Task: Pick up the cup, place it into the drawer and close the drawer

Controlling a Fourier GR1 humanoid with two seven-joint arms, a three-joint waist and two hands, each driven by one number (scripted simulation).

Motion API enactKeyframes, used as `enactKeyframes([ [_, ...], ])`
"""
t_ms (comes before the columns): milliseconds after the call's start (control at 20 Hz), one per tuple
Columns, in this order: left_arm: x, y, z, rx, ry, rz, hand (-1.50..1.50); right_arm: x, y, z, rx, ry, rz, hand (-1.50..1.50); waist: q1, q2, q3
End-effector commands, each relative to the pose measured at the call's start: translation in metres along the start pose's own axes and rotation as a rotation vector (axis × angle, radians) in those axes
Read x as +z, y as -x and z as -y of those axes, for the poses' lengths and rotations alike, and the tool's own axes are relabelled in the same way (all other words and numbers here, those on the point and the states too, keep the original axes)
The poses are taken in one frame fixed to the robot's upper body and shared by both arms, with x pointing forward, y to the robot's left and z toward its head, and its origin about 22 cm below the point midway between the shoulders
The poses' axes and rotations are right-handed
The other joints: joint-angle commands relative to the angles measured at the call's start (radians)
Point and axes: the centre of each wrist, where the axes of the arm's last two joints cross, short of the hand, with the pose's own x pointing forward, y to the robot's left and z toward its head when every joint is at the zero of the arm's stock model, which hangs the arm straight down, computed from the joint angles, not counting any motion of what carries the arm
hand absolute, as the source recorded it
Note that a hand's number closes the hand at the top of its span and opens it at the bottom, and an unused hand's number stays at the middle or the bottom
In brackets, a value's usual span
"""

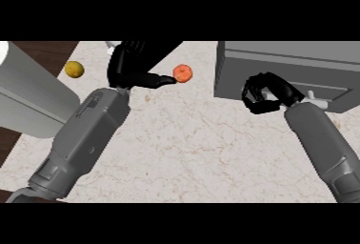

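Two grey forearms come up from the lower edge over a pale marble counter (204, 147) veined in light brown.

The left hand (137, 62) lies far up the counter near its back edge, black and bulky. From above its back hides whatever sits beneath it, so I cannot tell whether it holds anything. At its upper left edge a small white sliver (111, 44) shows. This may be part of the cup, but too little shows to say, and nothing else shaped like a cup is visible. Its colour, form and any marking stay hidden.

Just right of that hand, almost touching its black tip, lies a small round orange fruit (184, 73) with a paler spot on top. On the hand's other side, well apart from it, sits a dull yellow fruit (75, 69), close to where the marble meets a strip of dark wood (42, 52). A large pale grey cylinder (32, 102) lies tilted across the left side, covering part of the wood and the counter's corner.

The right hand (264, 95) is curled tight into a claw, with a small white piece visible between its fingers. It sits against the lower front of a grey cabinet (295, 62) at the upper right. The cabinet's front carries a recessed drawer (323, 93) panel, and whether that panel is pulled out at all I cannot tell. A small white piece (316, 101) shows beside the right wrist, against the panel.
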Motion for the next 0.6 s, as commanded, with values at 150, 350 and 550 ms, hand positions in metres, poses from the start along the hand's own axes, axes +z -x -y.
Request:
enactKeyframes([
  [150,0.002,-0.007,-0.008,0.01,0.031,-0.001,-1.5,-0.003,-0.032,0.085,0.033,0.206,-0.031,1.5,0.046,0.015,-0.005],
  [350,0.012,0.001,-0.017,0.013,0.036,-0.021,-1.5,-0.002,-0.039,0.096,0.009,0.218,0.007,1.5,0.06,0.024,-0.006],
  [550,0.011,-0.002,-0.015,0.039,0.061,-0.013,-1.5,0.005,-0.041,0.106,-0.019,0.217,0.03,1.5,0.073,0.023,-0.007],
])
